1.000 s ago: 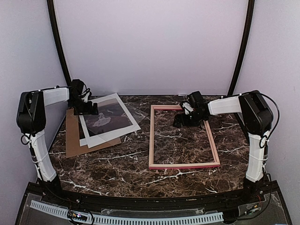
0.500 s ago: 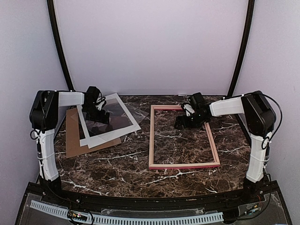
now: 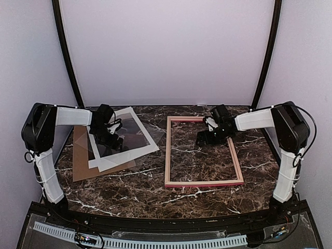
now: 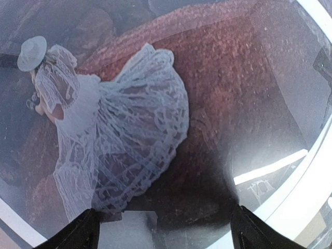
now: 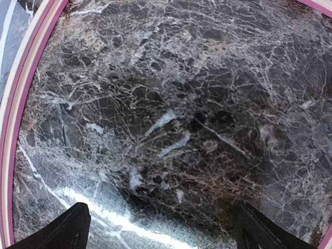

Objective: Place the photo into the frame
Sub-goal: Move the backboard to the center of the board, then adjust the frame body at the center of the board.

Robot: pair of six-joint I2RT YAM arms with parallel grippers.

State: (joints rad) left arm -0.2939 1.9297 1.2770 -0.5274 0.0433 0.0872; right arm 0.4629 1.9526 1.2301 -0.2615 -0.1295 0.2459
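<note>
The photo [image 3: 136, 134], white-bordered with a dark brown scene, lies at the left on the marble table. In the left wrist view the photo [image 4: 129, 129] fills the picture, showing a figure in a white dress under glare. My left gripper [image 3: 107, 138] is low over the photo's left part, open and empty [image 4: 163, 236]. The pink frame [image 3: 167, 155] lies flat at the right, with bare marble inside it. My right gripper [image 3: 206, 137] is open and empty [image 5: 163, 233], low over the marble inside the frame's far end. The frame's pink rail [image 5: 21, 104] shows at the left.
A brown cardboard board [image 3: 82, 161] lies under the photo's left side, sticking out to the left and near side. A faint clear sheet [image 3: 151, 123] seems to lie between the photo and the frame. The dark marble table [image 3: 129, 192] ends near the arm bases.
My left gripper has moved right and nearer, from the photo's far left edge onto the print. The photo has shifted slightly toward the near right. My right gripper has barely moved.
</note>
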